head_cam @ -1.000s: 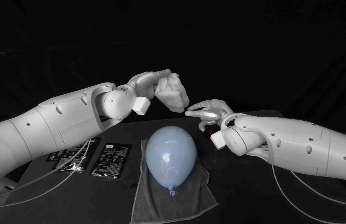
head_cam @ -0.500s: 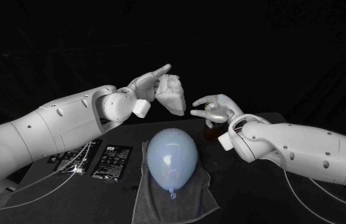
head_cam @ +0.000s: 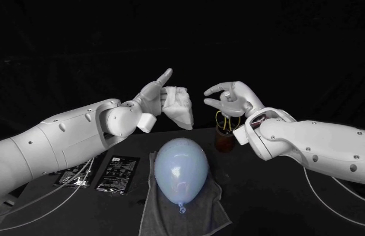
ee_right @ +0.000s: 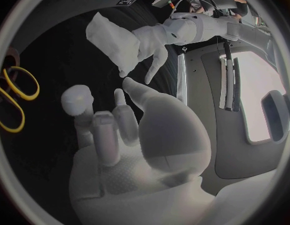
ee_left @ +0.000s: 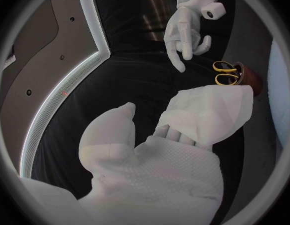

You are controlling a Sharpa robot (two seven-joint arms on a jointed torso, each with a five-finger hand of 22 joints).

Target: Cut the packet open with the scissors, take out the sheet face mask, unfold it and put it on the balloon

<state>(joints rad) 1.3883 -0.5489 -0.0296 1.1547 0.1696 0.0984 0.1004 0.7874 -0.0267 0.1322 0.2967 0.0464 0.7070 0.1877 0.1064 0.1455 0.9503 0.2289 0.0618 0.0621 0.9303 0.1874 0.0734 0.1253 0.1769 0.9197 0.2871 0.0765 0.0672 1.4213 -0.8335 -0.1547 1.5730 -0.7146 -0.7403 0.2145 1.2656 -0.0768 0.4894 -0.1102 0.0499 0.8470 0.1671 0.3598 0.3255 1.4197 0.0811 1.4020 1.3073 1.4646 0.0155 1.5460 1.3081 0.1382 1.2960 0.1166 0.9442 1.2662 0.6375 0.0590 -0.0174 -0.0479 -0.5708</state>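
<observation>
Nearest me, the balloon [head_cam: 181, 167] lies on a grey towel [head_cam: 205, 209], with black packets [head_cam: 118, 173] flat on the table [head_cam: 262, 194] to its left. Behind it the scissors [head_cam: 225, 121] stand handles-up in a brown cup [head_cam: 224, 141]. Beyond, my left hand [head_cam: 156, 96] grasps the folded sheet mask [head_cam: 179, 107], raised above the balloon. My right hand [head_cam: 232, 100] hovers near it, fingers loosely apart, holding nothing. Unfolding is the step, I judge. The right hand should pinch one free edge only and draw away slowly, lest the sheet tear.

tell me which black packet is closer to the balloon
The inner packet, lying right beside the grey towel; the outer packet sits one place farther from the balloon.
</observation>
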